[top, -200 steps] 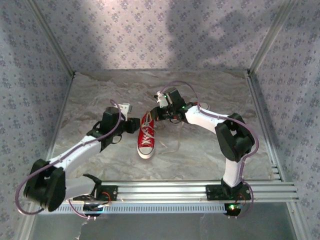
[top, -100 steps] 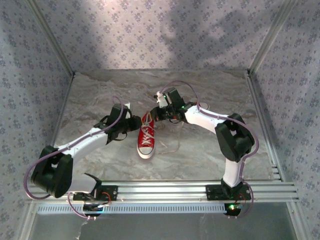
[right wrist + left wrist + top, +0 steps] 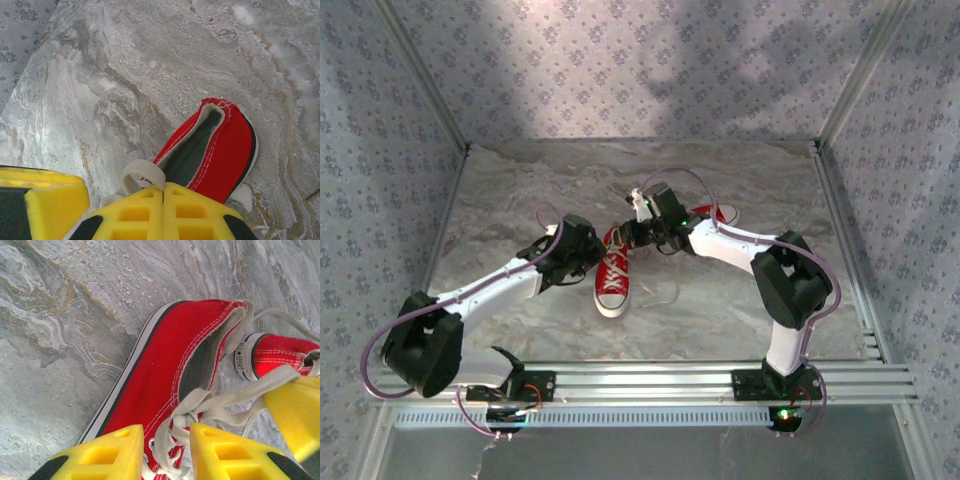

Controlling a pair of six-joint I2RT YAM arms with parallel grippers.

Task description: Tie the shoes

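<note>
The left arm [image 3: 500,288] stretches further toward the middle. The left gripper [image 3: 596,252], a second ago just beside the near shoe [image 3: 611,278], now reaches in over its laces. The right gripper [image 3: 632,236] shifts slightly nearer, taking its pinched lace loop [image 3: 144,175] along. The right forearm [image 3: 725,242] swings nearer too, uncovering the far shoe [image 3: 713,213] (before, barely a pale sliver showed there).
</note>
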